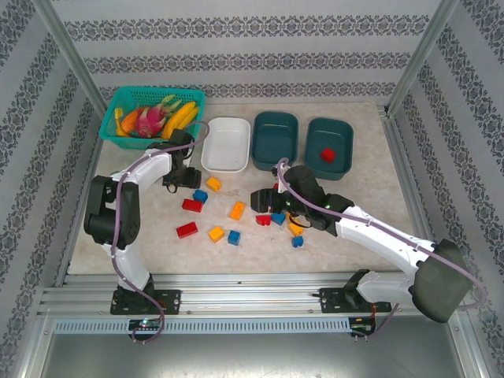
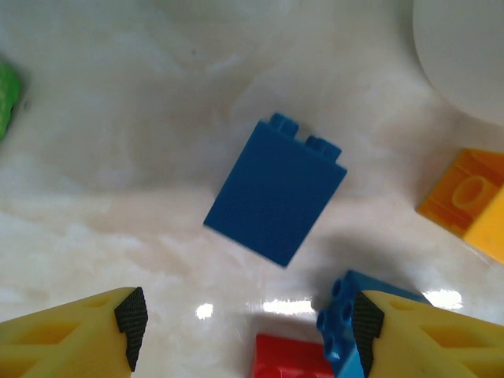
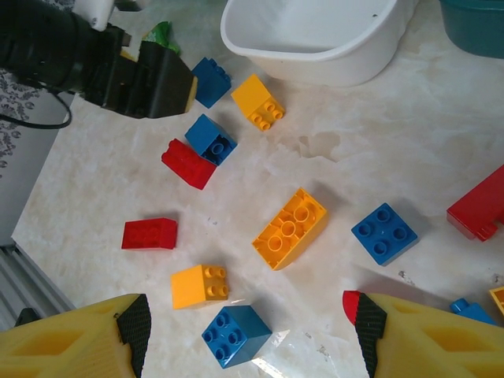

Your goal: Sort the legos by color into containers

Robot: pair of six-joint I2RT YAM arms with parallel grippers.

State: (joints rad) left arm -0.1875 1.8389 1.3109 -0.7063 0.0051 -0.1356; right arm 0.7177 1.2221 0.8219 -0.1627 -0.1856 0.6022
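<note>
Red, blue and orange legos lie scattered on the table in front of the white tub and the two teal tubs. The right teal tub holds one red brick. My left gripper is open low over a dark blue brick lying on its side. A lighter blue brick sits against its right finger, and a red brick lies between the fingers. My right gripper hangs open above a blue brick, with an orange brick beyond it.
A turquoise basket with toy fruit stands at the back left. A green wrapper lies left of the left gripper. The two grippers are well over a hand's width apart. Metal frame posts stand at the table's back corners.
</note>
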